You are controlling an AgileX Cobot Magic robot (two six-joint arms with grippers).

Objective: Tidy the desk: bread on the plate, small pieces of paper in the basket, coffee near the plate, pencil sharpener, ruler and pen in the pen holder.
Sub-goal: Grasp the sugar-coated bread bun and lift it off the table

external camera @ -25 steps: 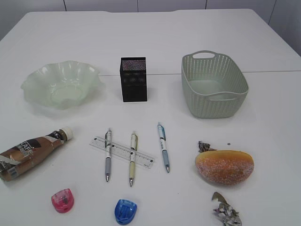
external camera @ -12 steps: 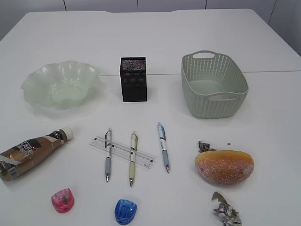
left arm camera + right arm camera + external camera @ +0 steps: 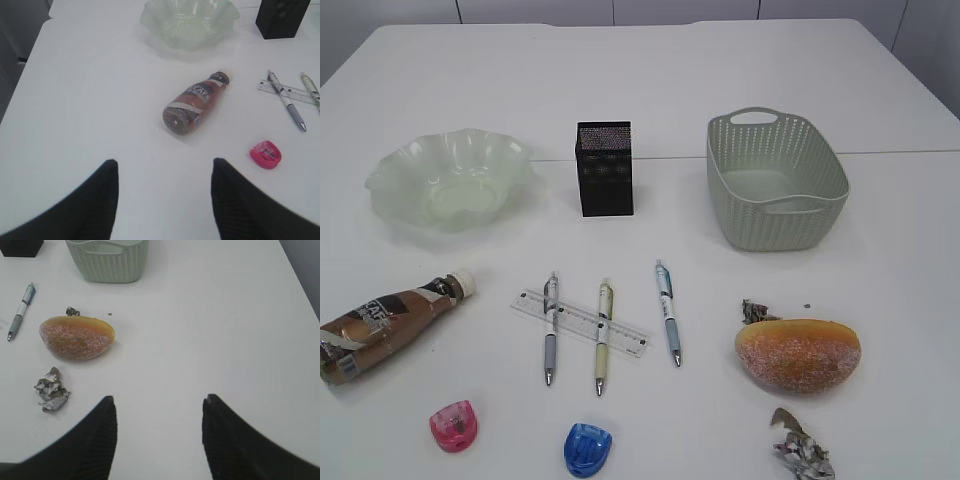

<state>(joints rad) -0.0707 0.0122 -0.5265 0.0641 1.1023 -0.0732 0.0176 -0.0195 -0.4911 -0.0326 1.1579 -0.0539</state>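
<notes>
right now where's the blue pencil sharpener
In the exterior view the blue pencil sharpener sits at the near edge, centre-left, right of the pink sharpener and below the pens' tips.

Only fingertips visible, in both wrist views. Left gripper (image 3: 164,197): two black fingers (image 3: 95,200), broad, tapering to rounded tips, with a fine matte cross-hatched texture. Right gripper (image 3: 159,437): same black fingers (image 3: 225,440), slightly blurred at the frame's bottom edge.
</notes>
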